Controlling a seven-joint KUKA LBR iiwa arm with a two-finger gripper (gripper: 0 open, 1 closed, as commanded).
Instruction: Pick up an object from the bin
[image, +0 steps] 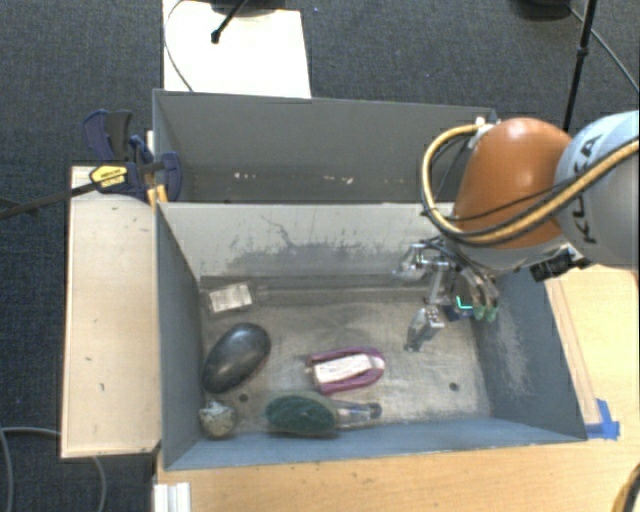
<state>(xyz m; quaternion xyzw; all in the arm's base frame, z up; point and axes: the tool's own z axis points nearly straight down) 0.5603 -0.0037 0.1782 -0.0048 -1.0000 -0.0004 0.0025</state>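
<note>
Gripper (425, 322), open or shut I cannot tell, hangs over bare bin floor (452, 385) right of the purple-and-white packet (345, 370), so descending here risks grasping nothing.

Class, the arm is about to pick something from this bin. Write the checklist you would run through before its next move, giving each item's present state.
1. Gripper inside the bin walls: ok, it hangs over the right part.
2. Gripper over a thing: not ok, bare floor lies under it.
3. Nearest thing found: ok, the purple case, toward the view's left of the gripper.
4. Way to the case free: ok, only bare floor lies between.
5. Case clear of the walls: ok, it lies mid-floor.
6. Case clear of the green brush: cannot tell, they lie close together.
</note>
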